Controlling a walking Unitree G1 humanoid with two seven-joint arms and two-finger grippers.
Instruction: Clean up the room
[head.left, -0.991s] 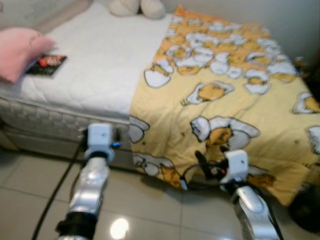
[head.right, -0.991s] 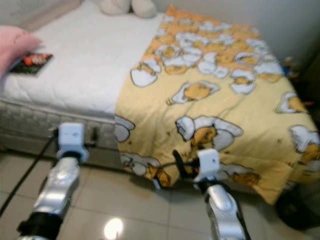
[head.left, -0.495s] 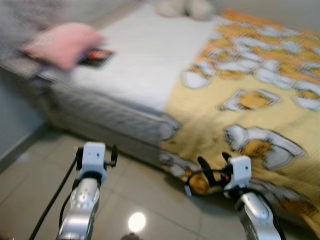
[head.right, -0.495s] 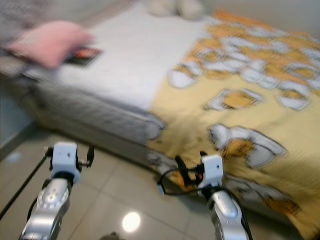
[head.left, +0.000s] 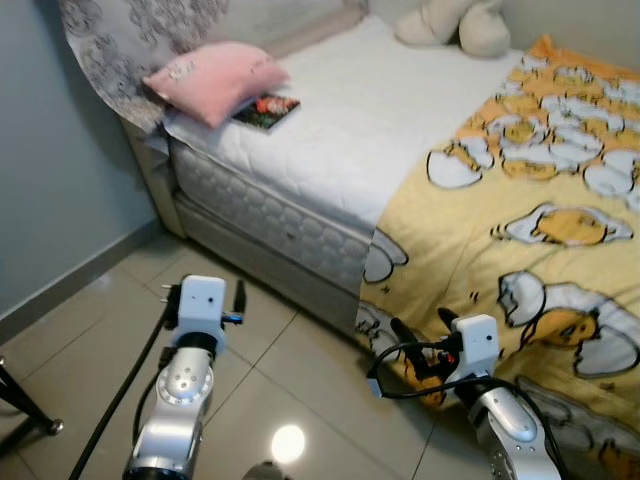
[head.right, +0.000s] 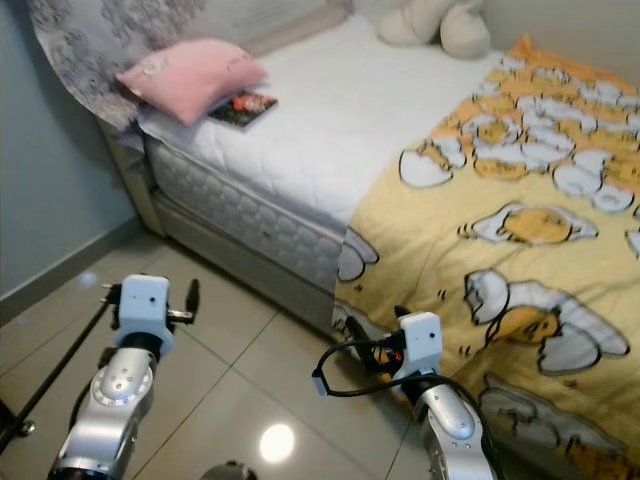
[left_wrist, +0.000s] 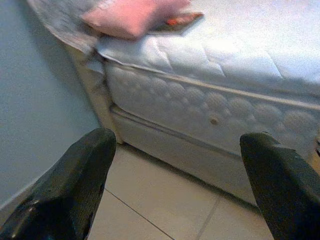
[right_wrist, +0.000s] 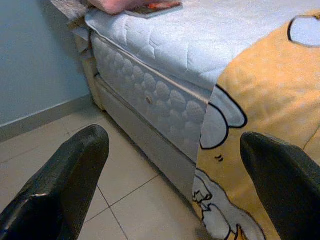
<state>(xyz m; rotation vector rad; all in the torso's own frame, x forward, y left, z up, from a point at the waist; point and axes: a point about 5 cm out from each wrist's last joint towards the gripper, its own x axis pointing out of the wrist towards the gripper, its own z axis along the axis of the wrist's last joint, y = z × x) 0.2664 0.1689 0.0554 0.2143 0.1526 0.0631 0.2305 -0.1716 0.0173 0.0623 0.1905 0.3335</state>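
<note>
A bed (head.left: 300, 225) with a white mattress fills the upper half of the eye views. A yellow blanket (head.left: 540, 200) with cartoon prints covers its right part and hangs to the floor. At the head end a pink pillow (head.left: 215, 78) lies partly over a small book (head.left: 266, 108). A cream plush toy (head.left: 455, 22) sits at the far side. My left gripper (head.left: 205, 292) is held low over the tiles, open and empty. My right gripper (head.left: 422, 330) hovers near the blanket's hanging edge, open and empty too. In the left wrist view the pillow (left_wrist: 132, 14) lies beyond the black fingers (left_wrist: 65, 195).
A grey-blue wall (head.left: 60, 190) runs along the left, meeting the pale tiled floor (head.left: 290, 350). A patterned grey headboard cloth (head.left: 125, 40) stands behind the pillow. A black stand foot (head.left: 25, 408) is at the lower left, and a black cable (head.left: 110, 400) trails beside my left arm.
The camera has swung to the left, so the bed's head end and the wall have come into view. Both arms have moved, grippers still open.
</note>
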